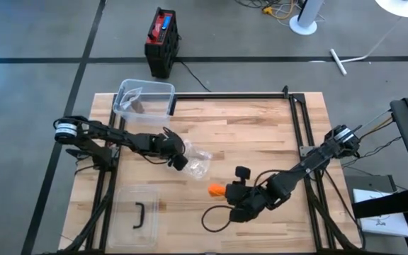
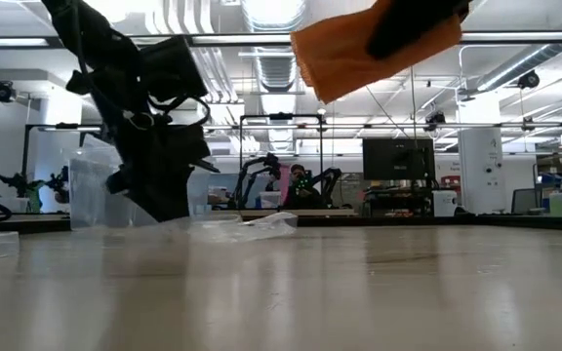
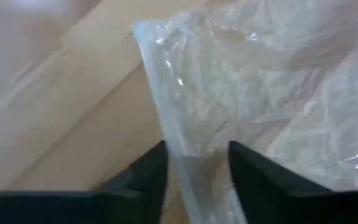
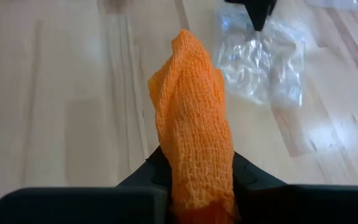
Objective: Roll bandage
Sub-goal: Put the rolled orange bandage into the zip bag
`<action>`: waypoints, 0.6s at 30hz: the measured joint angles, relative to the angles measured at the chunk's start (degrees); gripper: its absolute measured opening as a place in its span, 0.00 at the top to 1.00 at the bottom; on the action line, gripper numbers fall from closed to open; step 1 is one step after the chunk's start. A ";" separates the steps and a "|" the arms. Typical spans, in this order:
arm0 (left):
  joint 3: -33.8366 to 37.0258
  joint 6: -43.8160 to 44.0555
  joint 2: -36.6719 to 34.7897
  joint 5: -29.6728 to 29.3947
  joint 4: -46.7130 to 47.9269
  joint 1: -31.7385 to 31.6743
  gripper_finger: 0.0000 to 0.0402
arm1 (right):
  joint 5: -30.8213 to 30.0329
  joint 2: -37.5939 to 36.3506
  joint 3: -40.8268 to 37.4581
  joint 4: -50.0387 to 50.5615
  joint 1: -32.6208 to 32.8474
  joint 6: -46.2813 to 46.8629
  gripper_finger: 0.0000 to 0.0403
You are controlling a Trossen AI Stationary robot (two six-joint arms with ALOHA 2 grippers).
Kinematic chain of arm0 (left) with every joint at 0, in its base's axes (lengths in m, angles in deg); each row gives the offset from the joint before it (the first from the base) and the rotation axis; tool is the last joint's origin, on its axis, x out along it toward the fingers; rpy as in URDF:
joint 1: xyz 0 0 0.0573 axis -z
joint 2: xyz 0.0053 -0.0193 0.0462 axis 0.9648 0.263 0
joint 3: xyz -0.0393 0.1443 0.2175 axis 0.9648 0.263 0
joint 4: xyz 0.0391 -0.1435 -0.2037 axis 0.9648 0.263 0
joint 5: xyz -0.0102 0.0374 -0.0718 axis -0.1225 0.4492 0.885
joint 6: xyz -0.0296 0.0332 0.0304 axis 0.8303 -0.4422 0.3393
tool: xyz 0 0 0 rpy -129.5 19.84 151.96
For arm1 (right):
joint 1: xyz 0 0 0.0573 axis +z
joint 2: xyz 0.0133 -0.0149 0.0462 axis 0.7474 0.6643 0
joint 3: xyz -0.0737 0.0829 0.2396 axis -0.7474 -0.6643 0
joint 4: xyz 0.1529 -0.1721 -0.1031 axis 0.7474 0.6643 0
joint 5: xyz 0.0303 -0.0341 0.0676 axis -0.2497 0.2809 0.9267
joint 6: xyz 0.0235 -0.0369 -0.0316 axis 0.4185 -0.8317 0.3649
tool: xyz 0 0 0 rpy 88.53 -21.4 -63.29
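Nearest me, my right gripper is clenched on the orange mesh bandage, lifted off the pale wooden table, probably for rolling. Farther off, my left gripper straddles the crumpled clear plastic wrapper's edge, jaws apart, seemingly to clear it away.

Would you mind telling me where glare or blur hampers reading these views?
Low view: ceiling lights glare off the table; the orange bandage is soft. Left wrist view: the clear plastic bag is blurred, with bright glints. Right wrist view: the bandage's weave is sharp.
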 joint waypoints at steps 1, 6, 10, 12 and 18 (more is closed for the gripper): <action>0.00 -1.04 0.07 -0.03 -0.92 0.00 0.65 | 0.07 -0.25 0.00 -0.54 -0.17 -0.53 0.87; -1.14 -11.46 -1.94 0.09 -3.07 0.13 0.96 | 0.22 -2.55 0.16 -3.97 -0.89 -6.39 0.87; -5.33 -34.57 -4.45 0.20 -4.30 3.87 0.97 | -0.03 -3.72 2.37 -3.07 -2.32 -12.30 0.87; -7.97 -48.67 -4.67 1.58 -5.62 7.22 0.99 | -0.22 -4.05 4.43 -3.09 -3.44 -17.64 0.87; -13.69 -84.18 -2.83 5.81 -5.98 17.98 1.00 | -1.14 -3.93 10.43 -3.41 -6.26 -36.81 0.87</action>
